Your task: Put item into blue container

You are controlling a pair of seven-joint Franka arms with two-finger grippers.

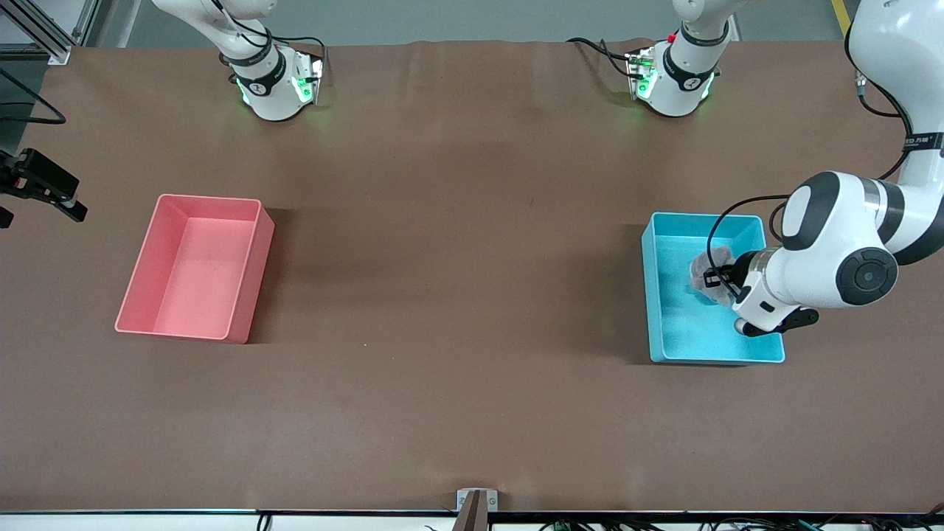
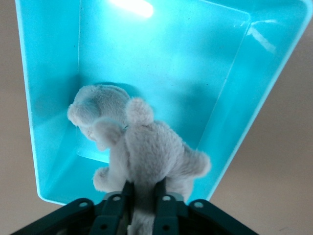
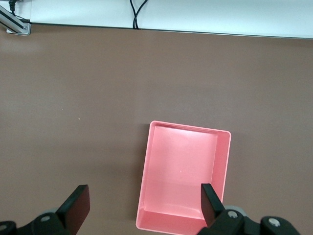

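The item is a grey plush toy. It hangs inside the blue container, which stands toward the left arm's end of the table. My left gripper reaches down into the container, and its two dark fingers are shut on the toy's rear part. In the left wrist view the plush toy is low over the container's floor, near one cyan wall. My right gripper waits high over the table, open and holding nothing.
A pink bin of the same shape stands toward the right arm's end of the table and shows below the right gripper as the pink bin. My black right gripper juts in at that end's edge. Brown table lies between the bins.
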